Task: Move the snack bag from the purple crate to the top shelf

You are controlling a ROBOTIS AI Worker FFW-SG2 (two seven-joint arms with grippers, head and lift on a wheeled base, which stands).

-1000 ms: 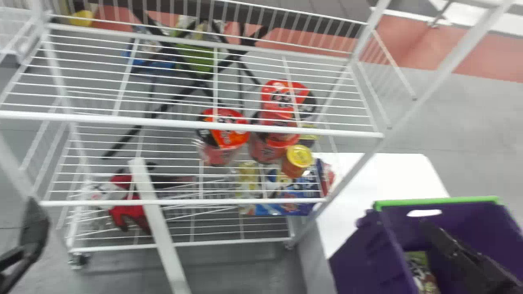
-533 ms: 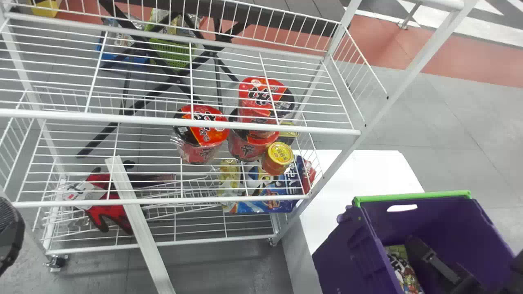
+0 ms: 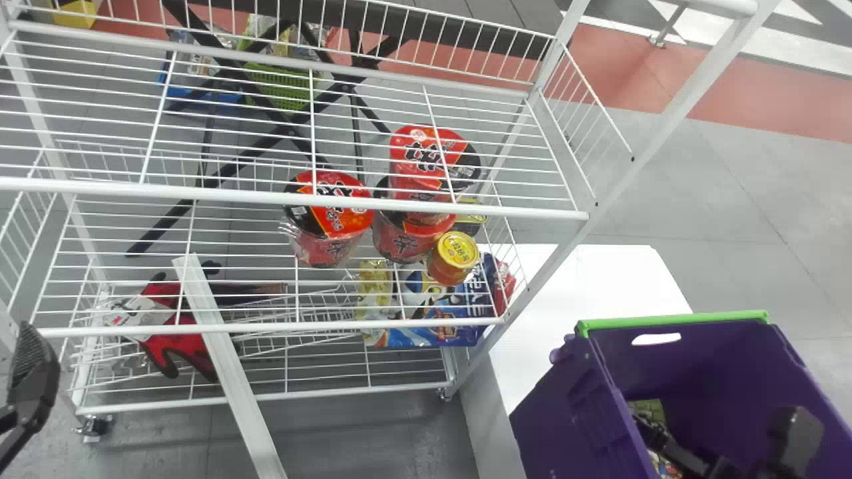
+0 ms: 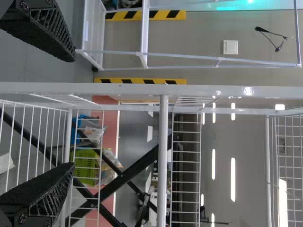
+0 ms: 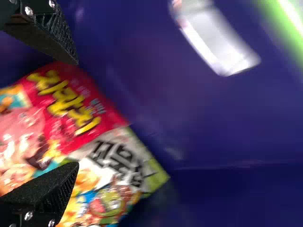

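You've shifted the right tool [image 5: 75,113], spread and empty, over the snack bag [image 3: 645,409]; grasp likely next.

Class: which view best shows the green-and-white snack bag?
The right wrist view, with the snack bag close and its print visible. The head view shows parts around the right end effector; the left wrist view faces a white rack.

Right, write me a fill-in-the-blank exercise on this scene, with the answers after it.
The right gripper and two snack bags are inside the purple ____. The left gripper is not shut but ____. The small jar has a ____ lid. The glove is mostly ____.

Missing words: crate; open; yellow; red.
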